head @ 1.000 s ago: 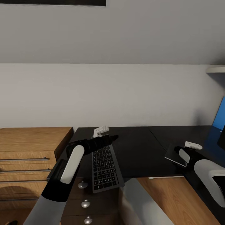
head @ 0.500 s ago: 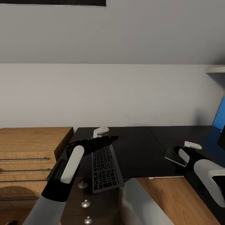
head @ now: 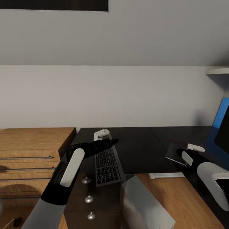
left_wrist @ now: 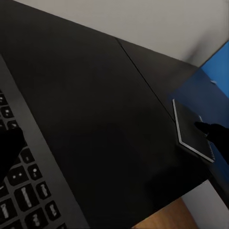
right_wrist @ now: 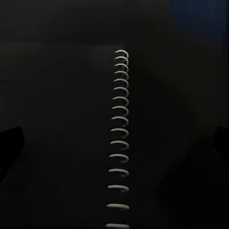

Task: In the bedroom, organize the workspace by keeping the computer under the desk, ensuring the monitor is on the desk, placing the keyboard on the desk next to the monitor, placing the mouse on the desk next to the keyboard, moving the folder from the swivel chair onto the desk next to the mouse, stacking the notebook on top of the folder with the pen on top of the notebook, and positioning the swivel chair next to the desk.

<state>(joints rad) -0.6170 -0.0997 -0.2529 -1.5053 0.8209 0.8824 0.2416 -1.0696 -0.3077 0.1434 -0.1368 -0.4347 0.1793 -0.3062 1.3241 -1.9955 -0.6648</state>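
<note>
The black keyboard [head: 108, 165] lies lengthwise on the black desk [head: 140, 149], its near end overhanging the front edge. My left gripper [head: 112, 140] hovers over its far end, open, with one fingertip [left_wrist: 9, 148] above the keys [left_wrist: 28, 191]. Further right lies the dark spiral notebook [head: 174, 153], also seen from the left wrist [left_wrist: 191, 124]. My right gripper [head: 182, 152] is at it, open, the wire spiral [right_wrist: 120, 129] midway between its fingers. The light-grey computer [head: 143, 203] stands under the desk. A black screen edge, apparently the monitor [head: 224, 130], shows far right. Mouse and pen are out of view; an edge of the swivel chair shows far lower left.
A wooden chest [head: 31, 143] with bar handles adjoins the desk's left end. Black drawers with silver knobs [head: 89, 199] sit under the keyboard. A bright blue flat panel [head: 222, 109] stands behind the black screen; I cannot tell if it is the folder. A shelf [head: 219, 70] juts out upper right.
The whole picture has shifted a little, so the camera moved; more of the black screen shows at the right. Both arms, the keyboard and the notebook keep their places.
</note>
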